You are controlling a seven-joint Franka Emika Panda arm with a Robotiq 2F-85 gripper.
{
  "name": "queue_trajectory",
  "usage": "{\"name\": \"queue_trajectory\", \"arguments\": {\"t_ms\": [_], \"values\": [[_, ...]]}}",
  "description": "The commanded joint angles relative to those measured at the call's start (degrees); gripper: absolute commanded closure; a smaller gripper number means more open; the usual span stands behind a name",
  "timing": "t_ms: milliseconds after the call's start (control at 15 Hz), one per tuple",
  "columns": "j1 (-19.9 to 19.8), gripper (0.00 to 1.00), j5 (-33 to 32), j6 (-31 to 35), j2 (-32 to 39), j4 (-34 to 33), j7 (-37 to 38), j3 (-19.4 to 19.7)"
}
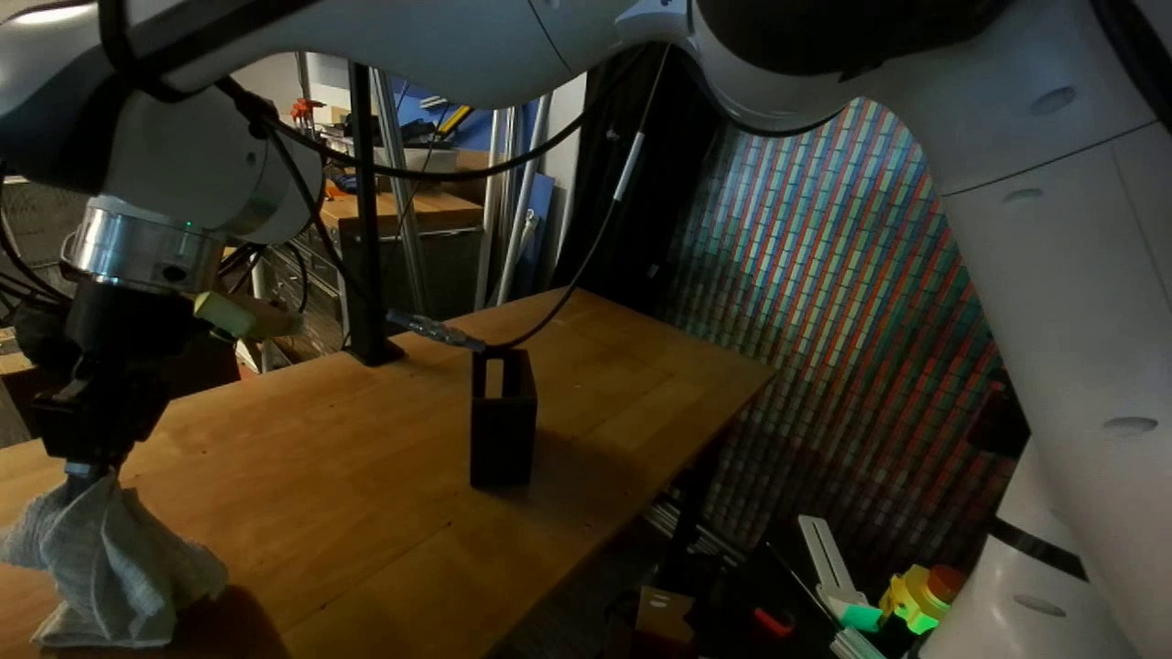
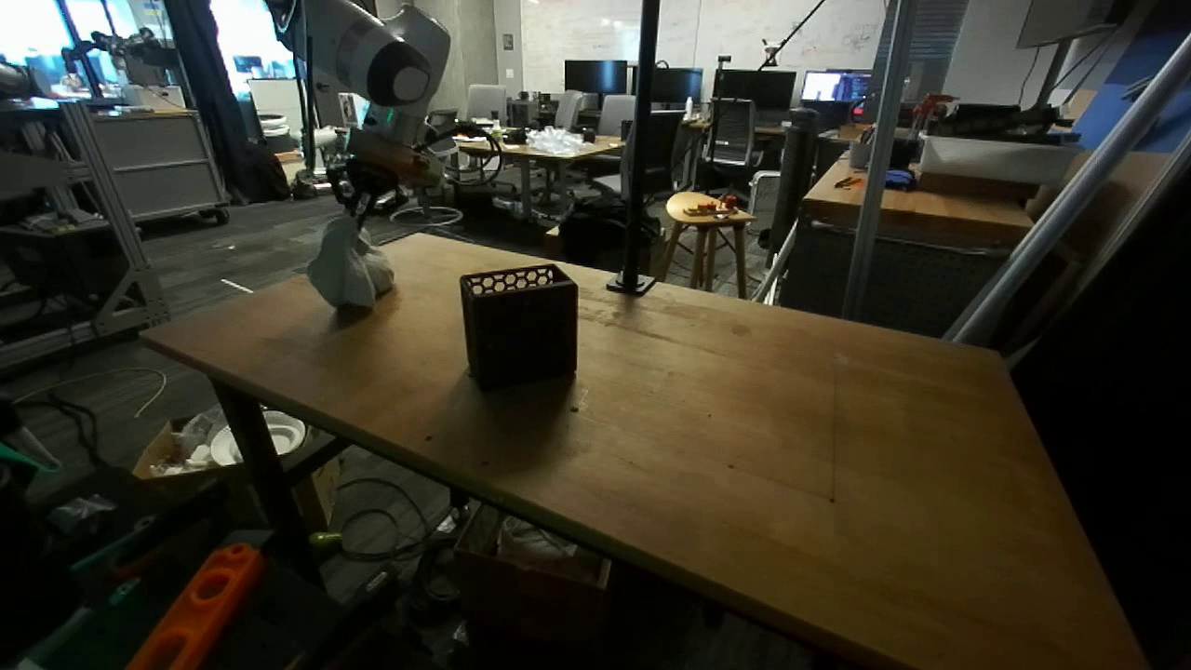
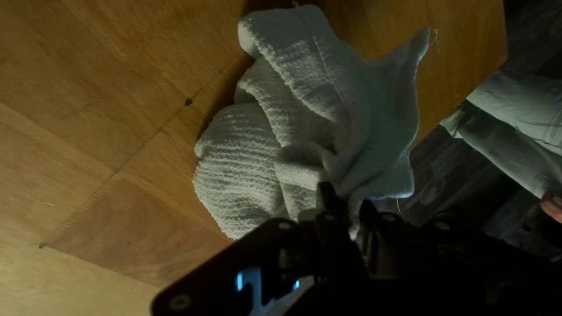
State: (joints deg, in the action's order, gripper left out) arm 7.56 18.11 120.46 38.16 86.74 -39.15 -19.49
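Above the wooden table (image 1: 366, 494), the pincer (image 3: 347, 199) points downward, clutching cloth (image 1: 119, 567).

We can read no text, label, brand, number or sign. In an exterior view, marks on the whiteboard (image 2: 726, 35) and the lit monitor (image 2: 836, 86) are too small to make out.
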Motion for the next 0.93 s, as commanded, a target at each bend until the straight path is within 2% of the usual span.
{"name": "queue_trajectory", "arguments": {"t_ms": [0,467,867], "values": [[-1.4,0.89,2.2,2.3,-0.7,1.9,-2.8,-1.5],[-1.9,0.89,1.9,2.4,-1.7,4.3,-0.9,-0.1],[-5.0,0.89,3.2,3.7,-1.0,6.3,-2.2,0.1]]}}
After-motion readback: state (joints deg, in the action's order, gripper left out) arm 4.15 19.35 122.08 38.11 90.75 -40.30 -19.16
